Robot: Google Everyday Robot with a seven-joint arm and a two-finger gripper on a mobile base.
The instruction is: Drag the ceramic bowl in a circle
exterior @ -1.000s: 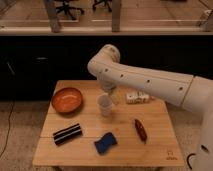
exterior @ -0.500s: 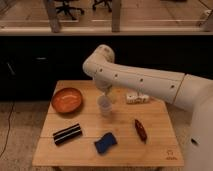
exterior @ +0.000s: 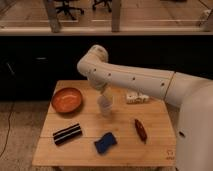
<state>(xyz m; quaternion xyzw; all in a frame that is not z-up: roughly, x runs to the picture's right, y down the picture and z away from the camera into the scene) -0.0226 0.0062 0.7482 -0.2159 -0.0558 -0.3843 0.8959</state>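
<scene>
The ceramic bowl (exterior: pixel 67 99) is round, shallow and orange-brown with a darker rim. It sits on the left side of the wooden table (exterior: pixel 120 149). My white arm reaches in from the right, its elbow above the table's back edge. My gripper (exterior: pixel 103 95) hangs down just above a small translucent white cup (exterior: pixel 105 106) near the table's middle, to the right of the bowl and apart from it.
A black striped bar (exterior: pixel 67 133) lies front left. A blue sponge-like object (exterior: pixel 105 142) lies front centre. A dark red oblong object (exterior: pixel 140 129) lies to the right. A small white packet (exterior: pixel 136 97) sits at the back right. A dark cabinet stands behind the table.
The arm has swung left, bringing the gripper a little closer to the bowl. The bowl and the other objects have not moved.
</scene>
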